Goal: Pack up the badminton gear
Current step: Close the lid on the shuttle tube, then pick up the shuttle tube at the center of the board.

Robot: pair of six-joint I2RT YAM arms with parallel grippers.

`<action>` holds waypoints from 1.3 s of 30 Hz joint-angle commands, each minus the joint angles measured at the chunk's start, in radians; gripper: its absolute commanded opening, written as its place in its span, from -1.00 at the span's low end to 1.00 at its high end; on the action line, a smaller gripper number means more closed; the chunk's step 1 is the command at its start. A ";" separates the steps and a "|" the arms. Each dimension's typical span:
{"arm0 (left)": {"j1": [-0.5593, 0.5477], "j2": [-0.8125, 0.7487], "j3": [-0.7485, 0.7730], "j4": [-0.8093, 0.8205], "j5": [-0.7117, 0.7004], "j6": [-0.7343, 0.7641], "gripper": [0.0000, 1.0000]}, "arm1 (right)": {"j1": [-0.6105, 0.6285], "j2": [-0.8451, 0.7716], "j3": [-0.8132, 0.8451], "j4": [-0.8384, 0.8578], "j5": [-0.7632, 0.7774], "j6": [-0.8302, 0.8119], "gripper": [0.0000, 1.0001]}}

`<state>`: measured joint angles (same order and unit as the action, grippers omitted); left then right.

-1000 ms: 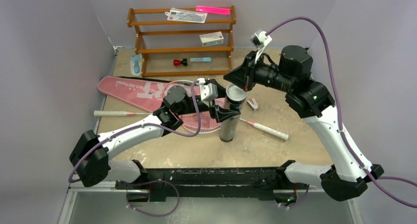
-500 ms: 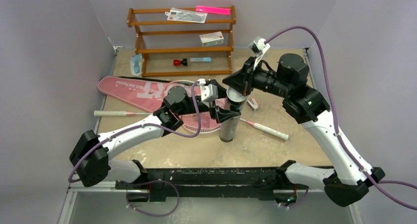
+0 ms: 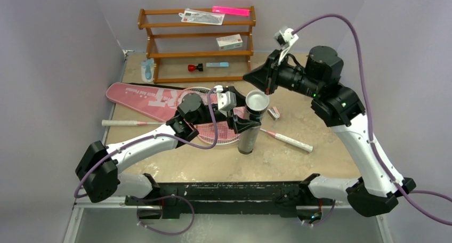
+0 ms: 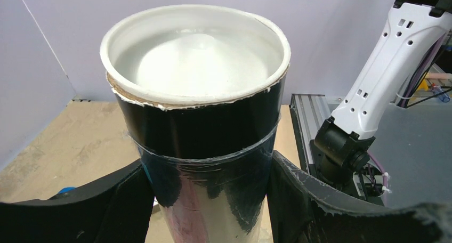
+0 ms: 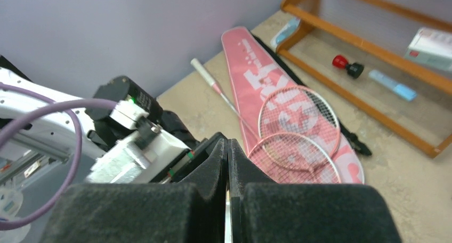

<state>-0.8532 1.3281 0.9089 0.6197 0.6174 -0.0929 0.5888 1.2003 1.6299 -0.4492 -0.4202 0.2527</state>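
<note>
Tan tabletop (image 3: 298, 163), frame centre: upright black tube (image 3: 248, 140) clamped between left gripper (image 3: 245, 124) fingers; right gripper (image 3: 250, 81), fingers together, above its open top.

Pale lilac walls (image 3: 64, 51), worn tan tabletop (image 3: 298, 163), wooden rack (image 3: 197, 43) at back

1. A brown wooden rack (image 3: 197, 54) stands at the desk's (image 3: 298, 163) far edge.
2. Top shelf: clear packet (image 3: 201, 17), pink strip (image 3: 231, 10).
3. Middle shelf: small white box (image 3: 229, 41).
4. Bottom: red-and-black piece (image 3: 194, 67), blue bar (image 3: 217, 65).
5. A pale blue item (image 3: 147, 70) lies left of the rack.
</note>
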 commanded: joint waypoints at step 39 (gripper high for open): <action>-0.011 0.002 0.039 -0.001 0.009 0.010 0.05 | -0.001 -0.153 -0.230 0.101 0.037 0.050 -1.00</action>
<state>-0.8581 1.3312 0.9146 0.6106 0.6056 -0.0929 0.5884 1.0424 1.3426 -0.2802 -0.3916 0.3092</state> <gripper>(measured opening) 0.647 0.004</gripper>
